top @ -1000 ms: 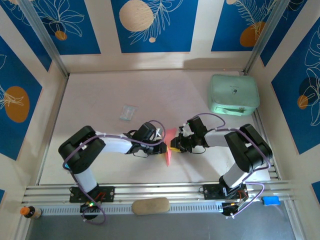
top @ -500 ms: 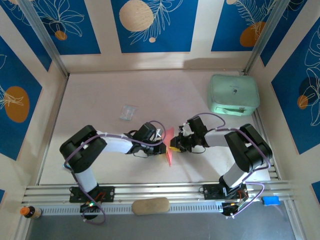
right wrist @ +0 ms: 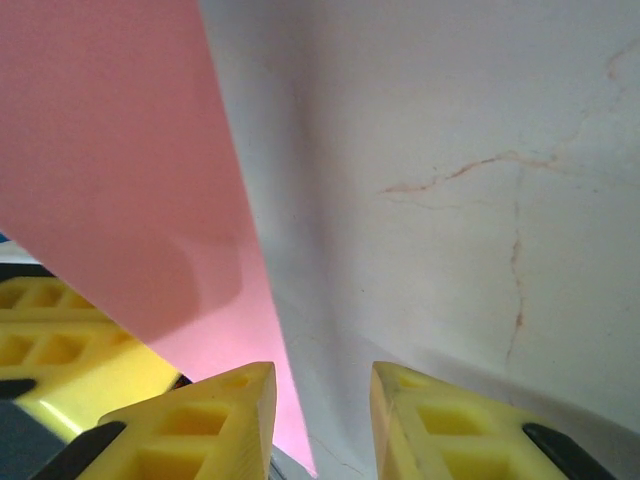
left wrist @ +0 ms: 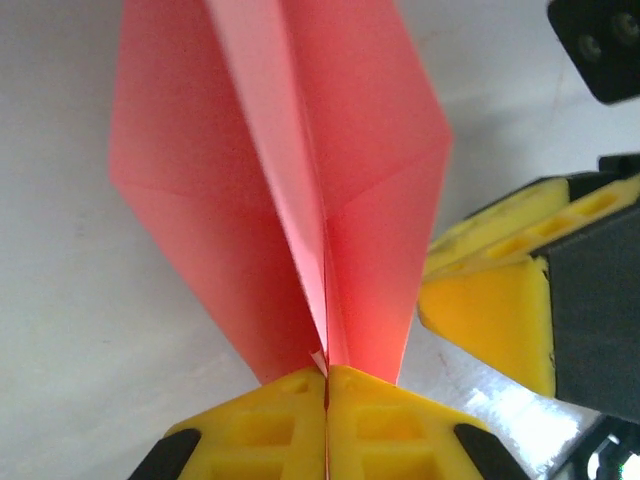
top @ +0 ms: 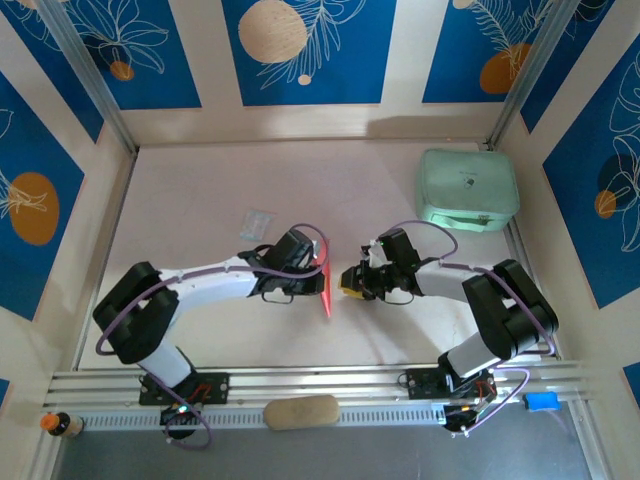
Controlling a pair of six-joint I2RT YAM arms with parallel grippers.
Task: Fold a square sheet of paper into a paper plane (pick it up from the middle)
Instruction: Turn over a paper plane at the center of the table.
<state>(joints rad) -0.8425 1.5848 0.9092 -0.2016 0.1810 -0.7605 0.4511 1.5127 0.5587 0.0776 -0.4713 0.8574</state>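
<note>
The left hand (left wrist: 326, 392) is clamped tight on the folded pink sheet (left wrist: 350, 170), fingertips meeting on the bottom of its centre crease. The sheet stands on edge above the counter (top: 200, 180), with two flaps fanning away from the pinch and their slanted edges free. The right hand (top: 349, 284) sits just beside the sheet's outer flap, its jaws partly apart with nothing between them; the flap's straight edge runs down close to one fingertip (right wrist: 200, 425). Bare counter stretches beyond both hands. A clear packet (top: 257, 224) lies near the left hand's far side, and a mint-green case (top: 467, 188) sits well apart beyond the right hand.
</note>
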